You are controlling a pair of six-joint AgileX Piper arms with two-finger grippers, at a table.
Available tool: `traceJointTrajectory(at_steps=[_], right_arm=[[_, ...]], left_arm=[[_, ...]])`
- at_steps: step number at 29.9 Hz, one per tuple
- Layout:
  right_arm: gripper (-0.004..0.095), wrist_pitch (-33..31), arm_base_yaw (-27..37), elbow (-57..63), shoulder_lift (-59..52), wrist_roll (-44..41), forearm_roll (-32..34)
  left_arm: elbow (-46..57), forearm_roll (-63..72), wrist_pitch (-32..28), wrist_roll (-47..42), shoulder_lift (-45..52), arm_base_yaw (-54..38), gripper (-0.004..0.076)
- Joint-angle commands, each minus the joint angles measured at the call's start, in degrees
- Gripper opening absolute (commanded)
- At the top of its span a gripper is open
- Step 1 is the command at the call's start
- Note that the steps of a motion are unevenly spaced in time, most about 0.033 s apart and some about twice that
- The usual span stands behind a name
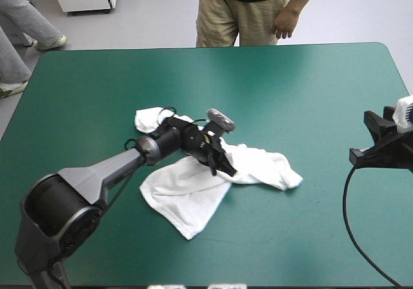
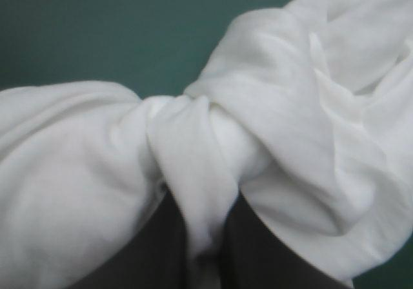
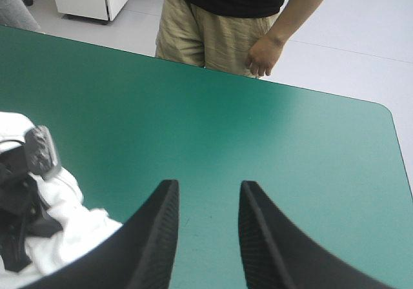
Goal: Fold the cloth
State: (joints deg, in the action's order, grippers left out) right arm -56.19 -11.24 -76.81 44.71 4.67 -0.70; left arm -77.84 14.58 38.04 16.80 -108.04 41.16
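Note:
The white T-shirt (image 1: 193, 182) lies crumpled near the table's middle, one part spread toward the front and a twisted arm of cloth running right. My left gripper (image 1: 219, 163) is down on the heap's middle. In the left wrist view its black fingers (image 2: 161, 250) are all but shut, pinching a bunched fold of the T-shirt (image 2: 193, 166) between them. My right gripper (image 3: 208, 231) stands open with nothing between its fingers, held at the table's right edge, well clear of the T-shirt (image 3: 61, 237). The right arm (image 1: 387, 144) shows at the right edge in the high view.
The teal-green cover (image 1: 290, 89) surrounds the heap, bare on all sides. A person stands just beyond the table's far edge (image 1: 258, 44), not over the top.

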Motion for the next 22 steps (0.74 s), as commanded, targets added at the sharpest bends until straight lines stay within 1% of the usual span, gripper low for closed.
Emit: traceJointTrajectory(at_steps=[1,4,7,9,10,11,12,15,16,17,18,20,22], right_arm=[[0.0303,4.07,0.32,-1.22,-0.14,0.47,0.39],[0.0303,3.83,0.32,-1.22,-0.14,0.47,0.39],[0.0303,3.83,0.32,-1.22,-0.14,0.47,0.70],[0.0303,3.83,0.32,-1.22,-0.14,0.47,0.70],[0.0303,3.93,0.32,-1.22,-0.14,0.47,0.70],[0.0303,4.01,0.32,-1.22,-0.14,0.47,0.70],[0.0303,4.16,0.32,-1.22,-0.14,0.47,0.70],[0.0303,4.53,0.32,-1.22,-0.14,0.47,0.70],[0.0302,4.67,0.32,-1.22,-0.14,0.47,0.70],[0.0303,4.67,0.32,-1.22,-0.14,0.47,0.70],[0.0303,4.93,0.32,-1.22,-0.14,0.47,0.70],[0.0303,5.17,0.32,-1.22,-0.14,0.47,0.70],[0.0302,5.31,0.32,-1.22,-0.14,0.47,0.70]], left_arm=[[-5.84,3.50,2.83,-0.22,-1.45,8.25,-0.0009],[-11.12,1.23,3.15,-0.22,-4.65,12.04,-0.0009],[-15.47,-0.69,6.37,-0.57,-7.72,12.91,-0.0008],[-17.70,-1.60,8.74,-0.75,-9.15,12.91,0.0012],[-18.30,-1.71,9.42,-0.75,-9.44,12.91,0.0037],[-18.79,-1.59,9.74,-0.75,-9.54,12.91,0.0087],[-19.05,-1.31,9.74,-0.75,-9.41,12.91,0.0153],[-20.39,-0.27,10.50,-1.02,-8.85,12.91,0.0410],[-20.82,-0.14,11.14,-1.77,-8.23,12.91,0.0477],[-21.10,-0.42,11.90,-2.33,-7.88,12.91,0.0513],[-21.58,-0.42,13.30,-2.48,-7.21,12.91,0.0531],[-22.16,-0.56,16.21,-2.60,-5.31,12.91,0.0515],[-22.16,-1.56,18.54,-3.84,-2.14,12.91,0.0483]])
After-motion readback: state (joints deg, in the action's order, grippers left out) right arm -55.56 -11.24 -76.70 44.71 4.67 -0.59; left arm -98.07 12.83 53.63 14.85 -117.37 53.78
